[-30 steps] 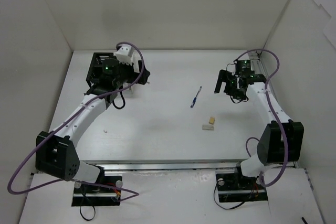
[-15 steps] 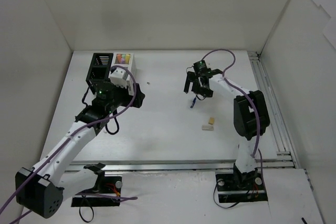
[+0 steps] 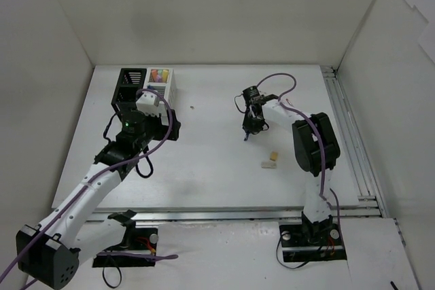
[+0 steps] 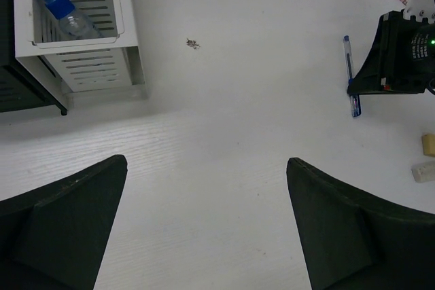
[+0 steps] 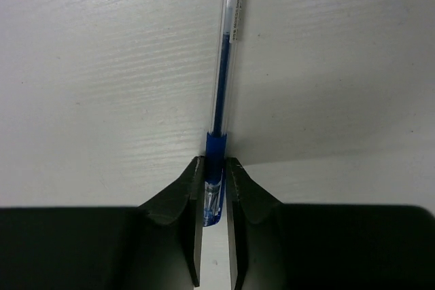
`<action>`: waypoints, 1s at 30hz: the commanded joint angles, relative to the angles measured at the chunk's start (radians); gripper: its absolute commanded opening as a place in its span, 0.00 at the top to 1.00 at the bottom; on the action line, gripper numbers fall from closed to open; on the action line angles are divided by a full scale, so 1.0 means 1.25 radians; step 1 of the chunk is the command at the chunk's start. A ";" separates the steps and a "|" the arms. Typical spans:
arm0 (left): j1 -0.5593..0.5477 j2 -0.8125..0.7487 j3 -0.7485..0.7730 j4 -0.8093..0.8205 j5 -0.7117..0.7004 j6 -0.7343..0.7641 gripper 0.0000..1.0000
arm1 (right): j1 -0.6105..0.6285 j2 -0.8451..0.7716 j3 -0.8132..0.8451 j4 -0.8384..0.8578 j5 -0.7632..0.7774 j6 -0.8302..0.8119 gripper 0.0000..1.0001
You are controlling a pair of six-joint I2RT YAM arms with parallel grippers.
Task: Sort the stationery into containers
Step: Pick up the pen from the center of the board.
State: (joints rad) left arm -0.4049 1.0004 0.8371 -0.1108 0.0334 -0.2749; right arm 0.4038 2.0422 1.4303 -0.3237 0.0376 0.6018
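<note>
With the right pincer (image 5: 214,168) clenched on the blue pen (image 5: 228,52), we're at the grasp step for that pen. The jaws pinch the dark-blue grip section near one end, and the rest of the barrel runs off toward the top of the wrist frame. The pen looks to be lying flat on the surface (image 3: 204,168), centre-right of the overhead frame. Not lifted yet, as far as I can judge.

Next move, my read: straight lift, carry across to the containers in the upper left of the overhead frame, then tip the pen upright and drop it in. Held that close to the end, the long barrel could pivot in the pinch, so a slow lift seems wise. Can't tell which box it belongs in. The white organizer (image 4: 102,76) shows a blue-capped clear bottle and some highlighters (image 3: 160,74). The black organizer (image 3: 129,85) sits against its left side, contents not readable.

Over there the left pincer (image 4: 206,164) is released, jaws wide, nothing in them, hovering just in front of the containers. It sits on the path from pen to boxes, so it's the main obstruction.

Two beige erasers (image 3: 273,157) lie near the pen, to its lower right and apart from it, not yet sorted. Small dark speck (image 4: 193,43) on the surface between pen and boxes, irrelevant.
</note>
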 commanded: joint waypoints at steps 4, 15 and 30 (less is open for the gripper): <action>-0.001 -0.011 0.008 0.058 -0.013 0.047 0.00 | 0.017 -0.015 0.041 -0.020 -0.004 -0.055 1.00; -0.038 -0.009 -0.002 0.069 0.501 0.372 0.00 | -0.014 -0.078 0.192 -0.342 -0.614 -0.651 1.00; -0.137 0.189 0.152 -0.066 0.595 0.738 0.00 | 0.127 -0.203 0.214 -0.601 -0.753 -0.754 1.00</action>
State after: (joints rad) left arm -0.5640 1.1904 0.9150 -0.1616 0.7143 0.5400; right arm 0.5743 1.8641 1.6489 -1.0000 -0.8124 -0.3347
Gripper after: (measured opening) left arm 0.996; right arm 0.128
